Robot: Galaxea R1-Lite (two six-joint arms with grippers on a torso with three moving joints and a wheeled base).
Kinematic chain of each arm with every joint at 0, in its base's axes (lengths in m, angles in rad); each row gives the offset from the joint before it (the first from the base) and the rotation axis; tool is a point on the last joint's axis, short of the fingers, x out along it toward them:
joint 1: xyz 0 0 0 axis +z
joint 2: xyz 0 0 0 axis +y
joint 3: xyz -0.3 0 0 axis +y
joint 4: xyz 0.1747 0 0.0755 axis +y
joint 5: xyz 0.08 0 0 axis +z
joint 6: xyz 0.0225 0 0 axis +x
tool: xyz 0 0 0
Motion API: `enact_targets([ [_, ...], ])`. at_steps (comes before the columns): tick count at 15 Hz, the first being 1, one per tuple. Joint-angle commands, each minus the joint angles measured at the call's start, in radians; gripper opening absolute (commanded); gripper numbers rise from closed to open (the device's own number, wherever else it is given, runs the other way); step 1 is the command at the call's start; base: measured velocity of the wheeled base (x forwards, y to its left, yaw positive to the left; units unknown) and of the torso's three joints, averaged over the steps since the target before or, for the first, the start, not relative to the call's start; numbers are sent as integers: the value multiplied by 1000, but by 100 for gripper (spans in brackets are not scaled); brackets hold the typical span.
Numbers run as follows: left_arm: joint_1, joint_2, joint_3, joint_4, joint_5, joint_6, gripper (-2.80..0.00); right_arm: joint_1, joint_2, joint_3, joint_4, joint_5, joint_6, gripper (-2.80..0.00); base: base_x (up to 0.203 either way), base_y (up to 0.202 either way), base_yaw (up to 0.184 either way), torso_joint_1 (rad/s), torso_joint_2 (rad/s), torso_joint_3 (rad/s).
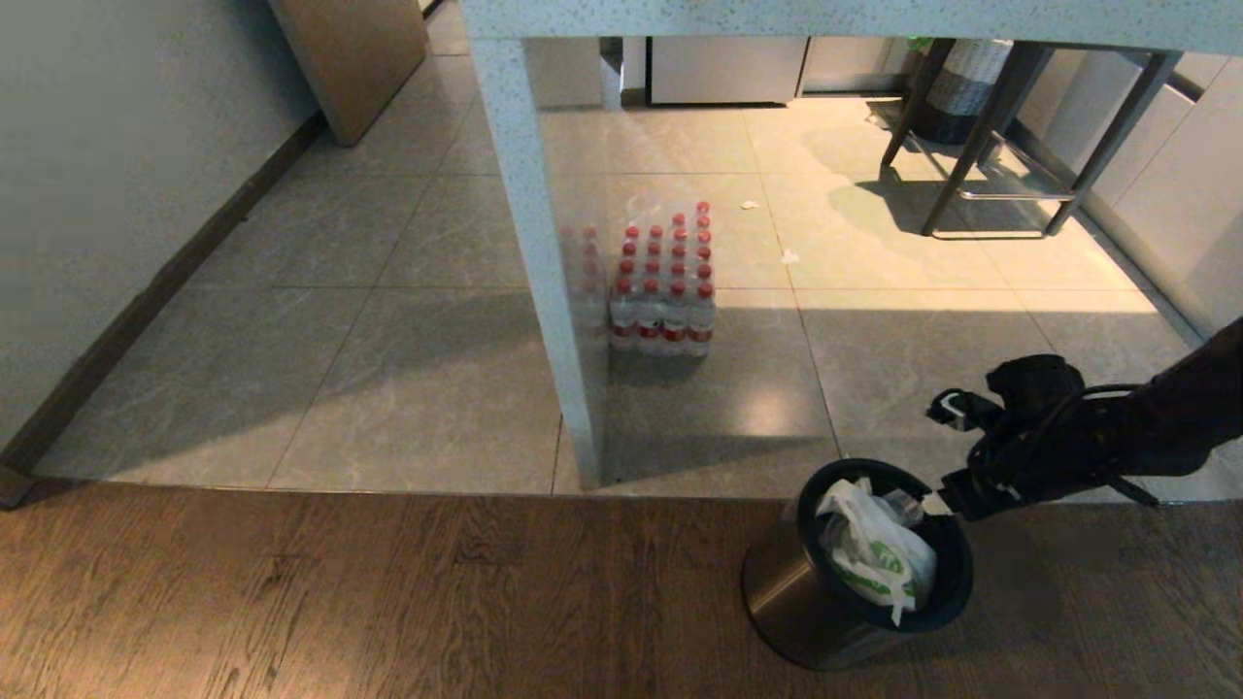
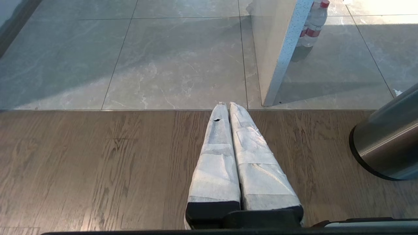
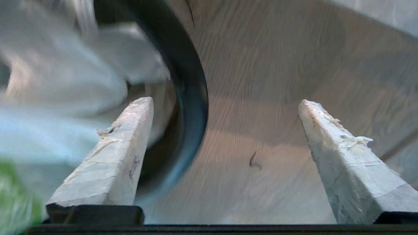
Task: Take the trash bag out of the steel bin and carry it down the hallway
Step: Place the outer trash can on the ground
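Right now the steel bin (image 1: 825,602) stands on the dark wood-plank floor (image 1: 340,602), just short of the edge where the grey tiles (image 1: 388,388) begin, and the trash bag (image 1: 874,553) sits inside it, bunched up above the black rim. Over that rim hovers the right gripper (image 3: 225,107), fingers spread wide with nothing between them, one finger (image 3: 124,147) above the bag, the other outside the bin. Left gripper (image 2: 228,107) hangs low over the planks, fingers pressed together. Ahead, a speckled table leg (image 1: 544,272) rises near the bin, a pack of water bottles (image 1: 665,282) just beyond it; left of the leg the tiles lie open to the wall (image 1: 97,194)
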Motion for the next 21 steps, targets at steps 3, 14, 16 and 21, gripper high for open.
enact_targets([
  [3, 0, 0, 0, 0, 0, 0, -280, 4, 101, -30, -34, -4, -5, 0, 0, 0, 0, 0, 0, 0],
  [14, 0, 0, 0, 0, 0, 0, -280, 8, 199, -29, -227, -54, -39, -280, 0, 0, 0, 0, 0, 0],
  [16, 0, 0, 0, 0, 0, 0, -280, 10, 201, -32, -233, -55, -39, -280, 0, 0, 0, 0, 0, 0],
  [21, 0, 0, 0, 0, 0, 0, -280, 18, 136, -3, -228, -58, -36, -280, 0, 0, 0, 0, 0, 0],
])
